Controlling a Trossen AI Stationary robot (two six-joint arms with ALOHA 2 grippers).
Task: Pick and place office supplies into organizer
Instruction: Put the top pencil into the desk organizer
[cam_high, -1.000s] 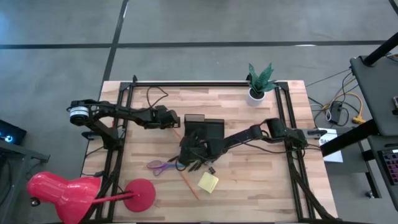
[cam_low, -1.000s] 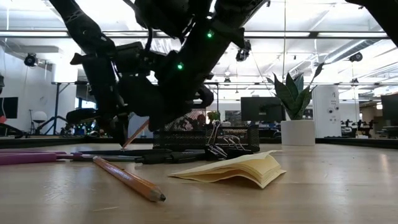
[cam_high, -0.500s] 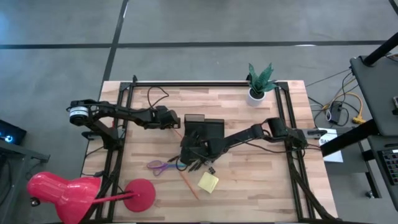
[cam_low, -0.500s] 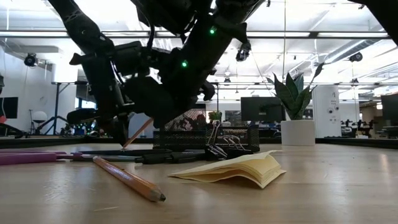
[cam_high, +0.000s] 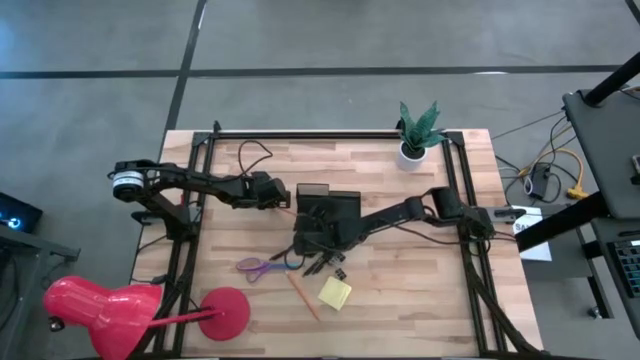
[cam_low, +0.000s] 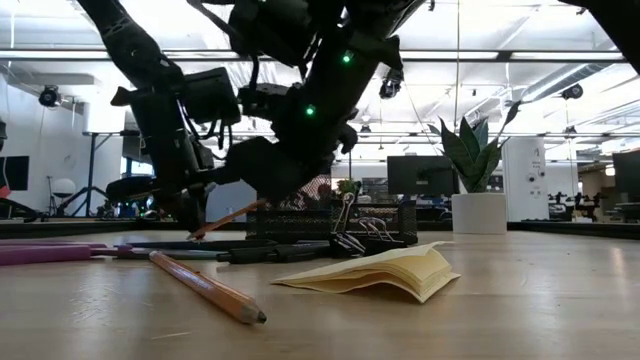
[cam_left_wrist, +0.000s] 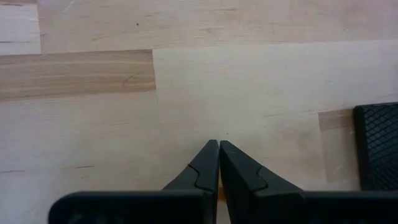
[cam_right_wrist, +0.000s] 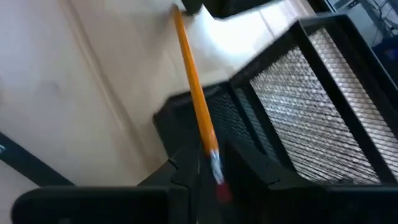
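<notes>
Letting go of an orange pencil (cam_right_wrist: 194, 93) at its eraser end, the right claw (cam_high: 312, 232) sits at frame centre over the mesh organizer (cam_high: 334, 212). Just left of it, the left claw (cam_left_wrist: 218, 163) hovers above the worktop (cam_high: 420, 290), clenched on the pencil's other end.

On the desk (cam_high: 420, 290) there are two orange pencils (cam_high: 303, 297), one pair of purple-handled scissors (cam_high: 256, 266), one yellow sticky-note pad (cam_high: 335, 292) and several black clips (cam_high: 341, 272). One mesh organizer (cam_high: 330, 212) stands mid-desk. One potted plant (cam_high: 417, 130) is near the far edge and one red lamp (cam_high: 105, 312) at the near left corner.
</notes>
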